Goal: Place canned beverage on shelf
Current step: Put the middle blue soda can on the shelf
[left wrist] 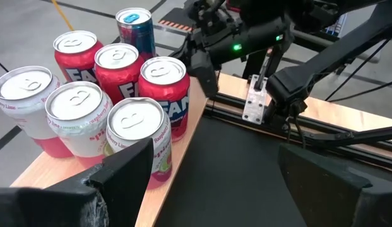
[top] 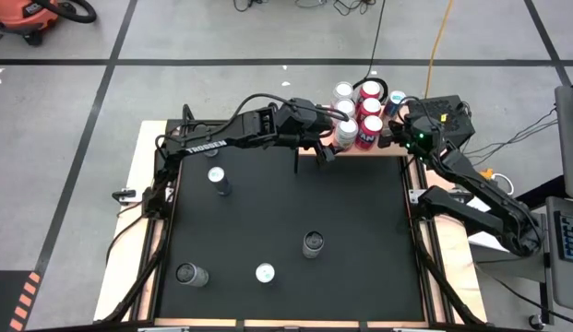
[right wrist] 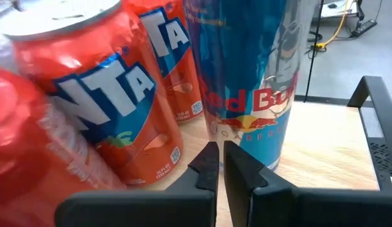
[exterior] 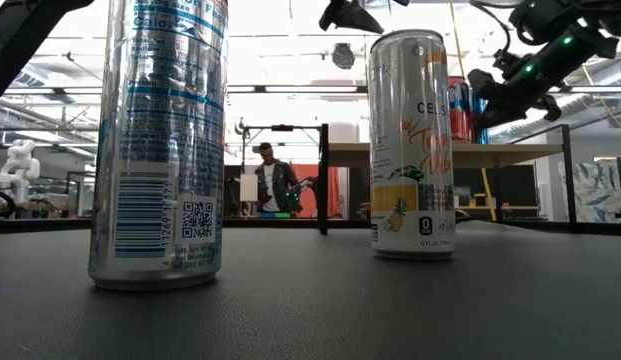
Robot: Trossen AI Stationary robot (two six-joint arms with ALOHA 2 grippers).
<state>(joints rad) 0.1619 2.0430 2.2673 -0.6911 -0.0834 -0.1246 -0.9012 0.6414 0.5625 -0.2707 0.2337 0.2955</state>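
The shelf [left wrist: 30,174], a light-wood board on a black frame, stands at the table's far edge and carries several upright cans: red ones [left wrist: 163,88], pink-and-white ones [left wrist: 74,116] and a blue one [left wrist: 134,28]. My left gripper [left wrist: 214,167] hangs open at the shelf's near edge with nothing between its fingers. One finger [left wrist: 123,176] is just in front of the nearest pink-and-white can [left wrist: 136,132]. My right gripper [right wrist: 218,167] is shut, level with the shelf top, right before the blue can [right wrist: 252,94]. Several more cans [top: 219,180] stand on the black table. My left gripper has one finger close beside the nearest can; I cannot tell whether it touches. My right gripper points its shut fingertips [right wrist: 205,170] level at the blue can's lower wall [right wrist: 246,135], from the table's right side; whether they touch it I cannot tell.
Loose cans stand on the black mat at the left [top: 219,180], in the middle [top: 314,244] and near the front [top: 191,274] [top: 265,273]. Two of them loom close in the low view [exterior: 160,140] [exterior: 412,140]. A person [exterior: 268,175] stands far behind the table.
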